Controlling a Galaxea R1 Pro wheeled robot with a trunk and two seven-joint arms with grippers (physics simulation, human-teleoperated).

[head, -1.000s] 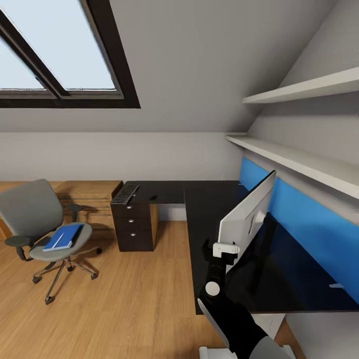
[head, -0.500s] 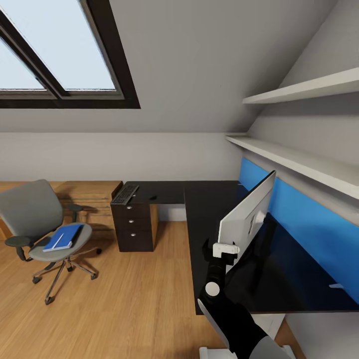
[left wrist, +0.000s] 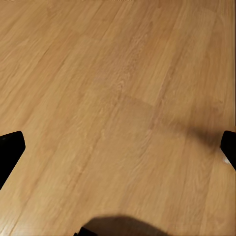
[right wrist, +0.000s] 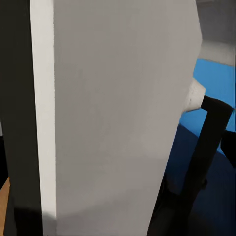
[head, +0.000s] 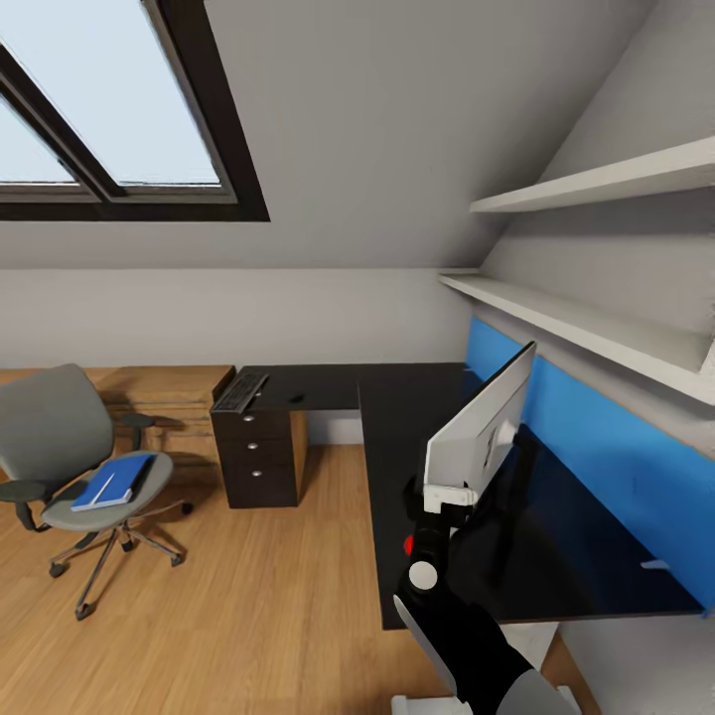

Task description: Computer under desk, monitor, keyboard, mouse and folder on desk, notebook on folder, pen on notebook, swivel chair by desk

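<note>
While the right gripper (head: 447, 494) clamps the near lower edge of the monitor (head: 479, 426), the screen stands tilted on the black top of the desk (head: 397, 437), its white back turned toward the blue back panel and its front facing the room. From the right wrist view, the white back of the monitor (right wrist: 118, 113) sits directly ahead of the camera, with its dark stand (right wrist: 201, 162) beyond and the blue panel behind it. On the far wing of the desk, the keyboard (head: 239, 390) lies flat above the dark drawers (head: 256, 457), and the mouse (head: 295, 399) rests apart from it on the same surface. To the left of the desk, the swivel chair (head: 70, 457) stands on the wood floor (head: 248, 596), well apart from the desk. Its seat carries the folder (head: 111, 481), with the pen (head: 106, 489) lying on top; the notebook cannot be told apart at this size. From the left wrist view, the two dark fingertips (left wrist: 10, 150) of the left gripper (left wrist: 118, 152) sit spread wide at opposite edges, holding nothing, above bare floorboards. Two white shelves (head: 586, 328) run along the sloped wall above the panel.
</note>
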